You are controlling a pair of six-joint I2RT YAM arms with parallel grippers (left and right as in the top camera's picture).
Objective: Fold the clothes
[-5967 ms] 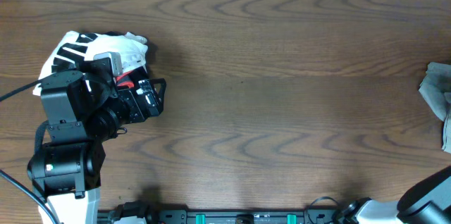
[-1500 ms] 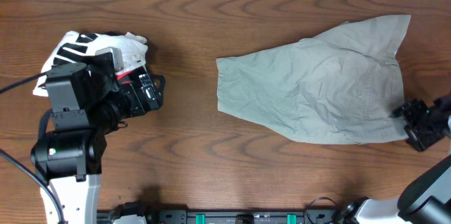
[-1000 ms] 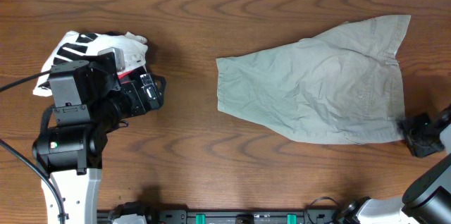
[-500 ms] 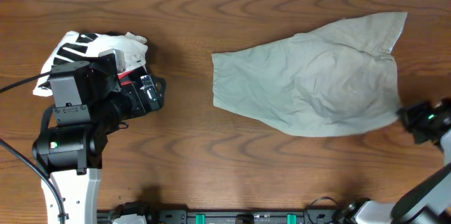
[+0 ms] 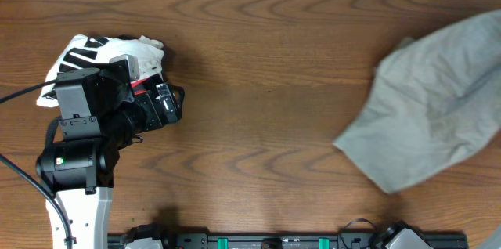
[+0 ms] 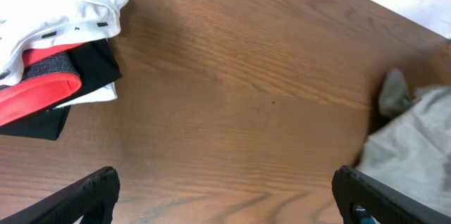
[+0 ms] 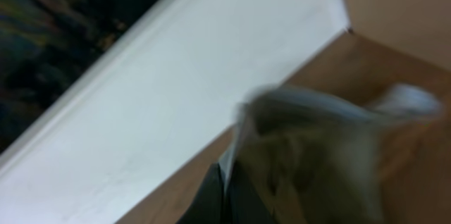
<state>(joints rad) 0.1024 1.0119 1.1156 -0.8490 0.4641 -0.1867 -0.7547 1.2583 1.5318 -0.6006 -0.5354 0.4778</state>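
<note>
Now the shorts (image 5: 438, 100), spread flat a moment ago, are bunched at the right edge of the table (image 5: 274, 45), lifted by my right gripper (image 7: 220, 196) closed on them. My left gripper (image 6: 225, 178) is open, empty. No fold yet.

From where I stood, the black left arm with its white lower link (image 5: 74, 163) was folded low on its own side, the wrist turned toward the middle. Its black two-finger left gripper (image 5: 171, 102) had the jaws spread wide. In the wrist camera the two dark fingertips (image 6: 88, 192) sat in opposite bottom corners of the view. The right arm was outside the overhead view. Its own wrist camera was badly blurred, but the dark right gripper (image 7: 224, 194) had its fingers pressed nearly together on an edge of the pale khaki cotton shorts (image 7: 317, 139).
</note>
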